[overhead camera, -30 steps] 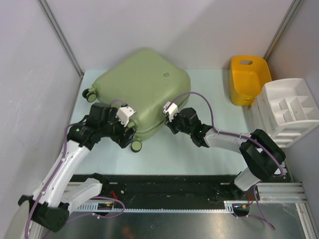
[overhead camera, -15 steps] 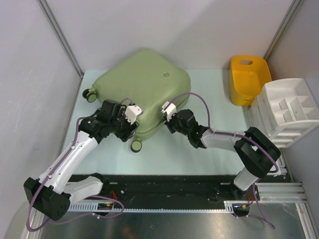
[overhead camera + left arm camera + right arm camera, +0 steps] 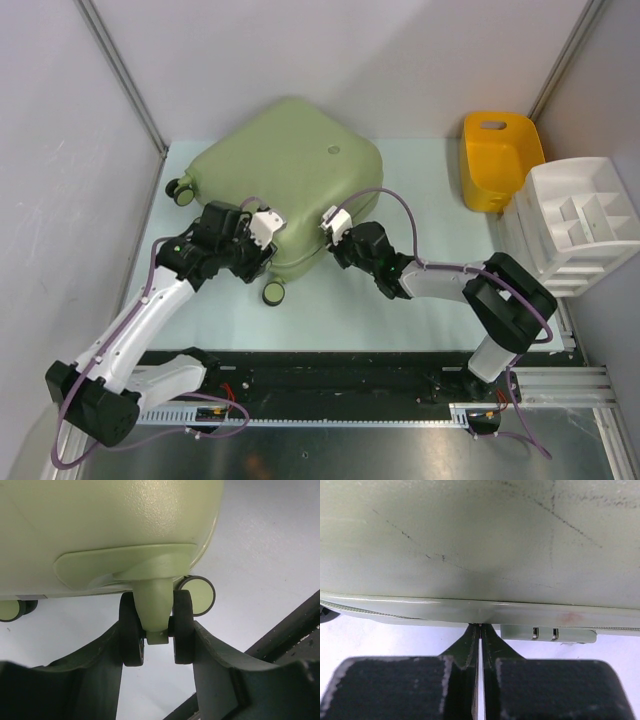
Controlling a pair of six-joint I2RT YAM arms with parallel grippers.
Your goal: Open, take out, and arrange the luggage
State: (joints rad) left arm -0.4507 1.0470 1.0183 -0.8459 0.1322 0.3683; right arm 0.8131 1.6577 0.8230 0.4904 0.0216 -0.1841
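Sage-green luggage (image 3: 285, 170), yellow tub (image 3: 497, 160), white tray (image 3: 580, 220).
Luggage shell plain pale green with faint dark scuff lines; its caster wheel (image 3: 132, 635) black on a green stem. Table (image 3: 400, 310) under luggage pale mint.

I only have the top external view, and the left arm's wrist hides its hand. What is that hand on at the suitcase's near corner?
Observer: The left wrist view shows the left hand straddling a twin-wheel caster of the luggage, with one finger against each black wheel's outer face.
Operator: And the right hand? From above I just see it at the near edge.
Observer: In the right wrist view the right hand is shut, with nothing visible between its fingers. Its tips are at the shell's lower rim, just left of a small slotted block.
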